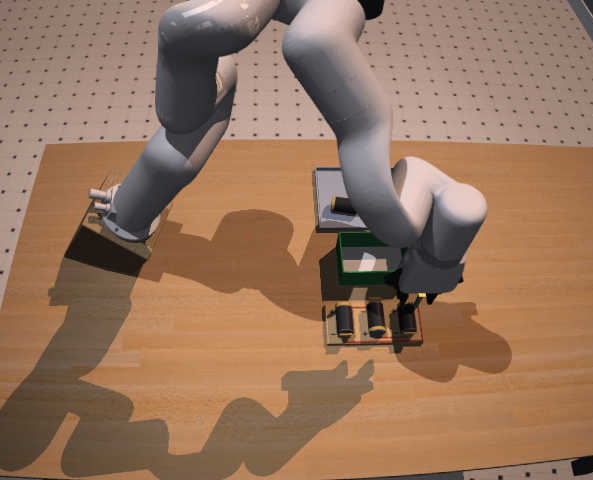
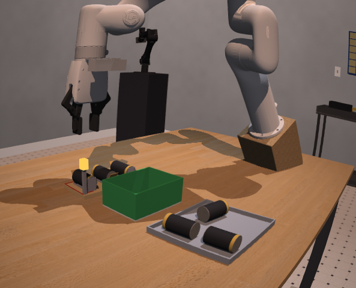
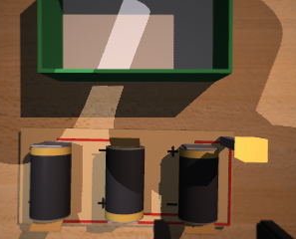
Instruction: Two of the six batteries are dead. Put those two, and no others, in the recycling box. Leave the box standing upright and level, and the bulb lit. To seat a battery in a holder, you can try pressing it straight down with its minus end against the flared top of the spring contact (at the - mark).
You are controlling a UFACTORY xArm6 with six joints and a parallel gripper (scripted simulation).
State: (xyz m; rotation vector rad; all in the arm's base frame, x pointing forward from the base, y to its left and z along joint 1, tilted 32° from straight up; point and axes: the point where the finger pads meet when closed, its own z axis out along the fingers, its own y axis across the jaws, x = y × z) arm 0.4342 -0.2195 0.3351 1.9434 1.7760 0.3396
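While I am hanging above the table (image 1: 208, 330) (image 2: 47, 248) (image 3: 267, 189), my pincer (image 1: 416, 298) (image 2: 85, 128) (image 3: 214, 231) is standing about half open and is holding nothing. With twelve at the wrist view's top edge, the tray (image 1: 318, 199) (image 2: 187, 248) is lying beyond the box towards twelve, out of that view, and is carrying three loose batteries (image 1: 343, 205) (image 2: 213, 210). The recycling box (image 1: 340, 258) (image 2: 159, 198) (image 3: 138, 72) is standing upright at eleven; no battery is showing in the part of its floor I am seeing. The holder (image 1: 358, 320) (image 2: 92, 195) (image 3: 88, 174) is lying between us, bearing three more.

Its right-hand battery (image 1: 407, 317) (image 2: 78, 177) (image 3: 198, 184), in the wrist view, is lying nearest, below me and between eleven and twelve. Its long axis is running twelve to six while my fingers are standing apart from nine to three, so a grasp there would be straddling its sides. I am judging that I am checking or lining up here; which cells are dead is not showing. The bulb (image 1: 422, 295) (image 2: 83, 164) (image 3: 251, 149) is glowing yellow at one, so lifting a seated cell would be risking its light.

No battery label is reading; "+" and "−" are marking the middle and right bays.
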